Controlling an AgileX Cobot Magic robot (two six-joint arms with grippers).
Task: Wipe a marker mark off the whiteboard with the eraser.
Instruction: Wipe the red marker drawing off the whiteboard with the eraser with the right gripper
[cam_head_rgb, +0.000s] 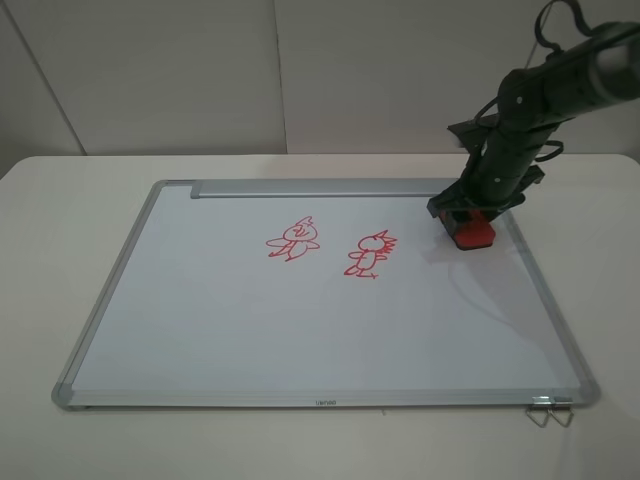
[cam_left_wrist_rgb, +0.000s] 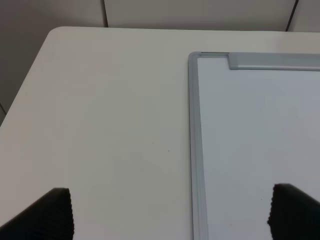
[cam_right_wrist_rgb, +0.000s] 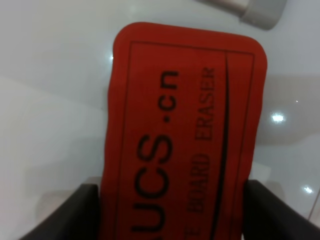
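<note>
Marker mark (cam_head_rgb: 293, 238): unwiped, mid-board on the whiteboard (cam_head_rgb: 200, 330); eraser (cam_head_rgb: 472, 234) near the far right corner.
Right gripper (cam_right_wrist_rgb: 170, 212) clamps the eraser's long sides; left gripper (cam_left_wrist_rgb: 170, 215) hangs spread wide, idle. Step in hand: grasp. The next move likely calls for clearing the crested doodle (cam_head_rgb: 371, 254), then rubbing the winged mark.
</note>
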